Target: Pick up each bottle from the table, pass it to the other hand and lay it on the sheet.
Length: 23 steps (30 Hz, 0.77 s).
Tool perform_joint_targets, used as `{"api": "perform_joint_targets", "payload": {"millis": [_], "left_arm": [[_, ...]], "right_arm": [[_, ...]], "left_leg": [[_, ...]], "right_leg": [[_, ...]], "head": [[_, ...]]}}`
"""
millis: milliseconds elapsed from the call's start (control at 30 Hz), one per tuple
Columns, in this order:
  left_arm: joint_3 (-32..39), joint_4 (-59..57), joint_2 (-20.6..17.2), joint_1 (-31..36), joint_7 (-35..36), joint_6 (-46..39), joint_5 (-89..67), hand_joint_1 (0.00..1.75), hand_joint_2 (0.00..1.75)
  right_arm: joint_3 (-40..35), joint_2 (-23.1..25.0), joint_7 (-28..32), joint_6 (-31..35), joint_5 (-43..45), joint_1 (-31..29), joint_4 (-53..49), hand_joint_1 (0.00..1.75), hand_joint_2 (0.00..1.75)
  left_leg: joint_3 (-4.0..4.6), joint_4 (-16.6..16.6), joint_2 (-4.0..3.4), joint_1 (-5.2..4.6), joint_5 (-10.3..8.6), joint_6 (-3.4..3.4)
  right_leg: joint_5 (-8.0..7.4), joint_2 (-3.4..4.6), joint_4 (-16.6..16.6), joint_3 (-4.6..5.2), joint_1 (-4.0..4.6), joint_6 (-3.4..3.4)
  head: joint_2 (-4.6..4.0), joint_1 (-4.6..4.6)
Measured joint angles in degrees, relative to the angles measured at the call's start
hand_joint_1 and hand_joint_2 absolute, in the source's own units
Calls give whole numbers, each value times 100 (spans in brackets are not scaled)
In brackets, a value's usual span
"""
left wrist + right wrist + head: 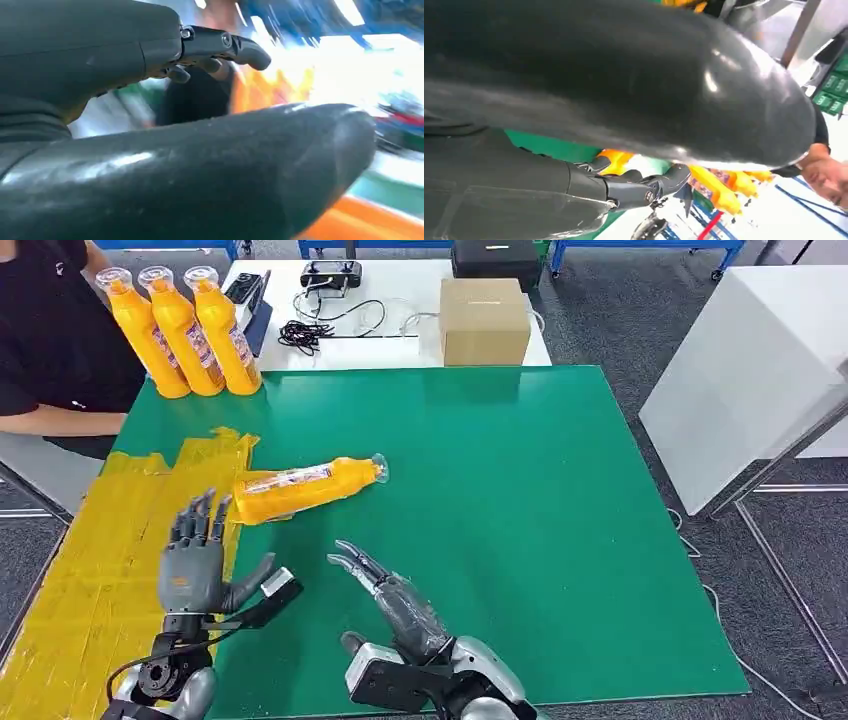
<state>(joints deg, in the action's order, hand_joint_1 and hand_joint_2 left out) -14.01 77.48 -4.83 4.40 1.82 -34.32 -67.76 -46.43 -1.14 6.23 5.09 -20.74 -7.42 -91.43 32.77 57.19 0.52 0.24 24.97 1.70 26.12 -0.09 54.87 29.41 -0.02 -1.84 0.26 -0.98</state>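
One orange bottle (305,487) lies on its side on the green table (520,510), its base at the edge of the yellow sheet (100,550) and its clear cap pointing right. Three more orange bottles (185,332) stand upright at the table's far left corner. My left hand (195,565) hovers over the sheet just short of the lying bottle's base, fingers spread and holding nothing. My right hand (395,600) is over the green surface near the front edge, fingers extended toward the bottle, empty. In the left wrist view the left hand (215,50) shows blurred orange beyond it; the right wrist view shows right fingers (634,187) before orange bottles (719,190).
A person in a black shirt (50,330) sits at the far left beside the standing bottles. Behind the green table, a white table holds a cardboard box (483,320), cables (320,330) and a controller (332,278). A white cabinet (750,370) stands to the right.
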Motion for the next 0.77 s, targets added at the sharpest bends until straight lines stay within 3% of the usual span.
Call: {"api": "perform_joint_targets", "payload": {"millis": [133, 267, 400, 633, 767], "left_arm": [[98, 37, 218, -12, -874, 487, 1377, 0, 0], [245, 681, 528, -302, -2673, 2602, 4958, 0, 0], [-5, 1691, 795, -640, -3167, 3310, 7464, 0, 0], [-205, 2343, 883, -865, -3220, 3336, 6765, 0, 0], [-437, 2564, 981, -946, -3539, 3520, 6891, 0, 0]], "right_arm": [[66, -26, 140, 136, -72, 100, -92, 0, 0], [337, -4, 1070, 1179, -297, 460, -403, 0, 0], [711, 33, 1652, 1897, -230, 776, -801, 0, 0], [955, 79, 1731, 1969, -186, 990, -1075, 0, 0], [1141, 129, 2201, 2442, -31, 1173, -1239, 0, 0]], "left_leg": [[2, 1, -7, -5, 1, 0], [12, 2, 2, -8, 2, 0], [13, 1, -5, -10, 6, 1], [8, 0, -6, -1, 2, -2], [7, 0, 2, -1, 1, -1]], "right_leg": [[0, 2, -1, 2, -3, 0], [0, -2, -1, 7, -5, -1], [1, 2, -3, 12, -5, -1], [0, 1, -2, 12, -1, 0], [0, -2, -1, 10, -1, 0]], "head": [[0, 4], [0, 4], [0, 4], [0, 9], [0, 7]]}}
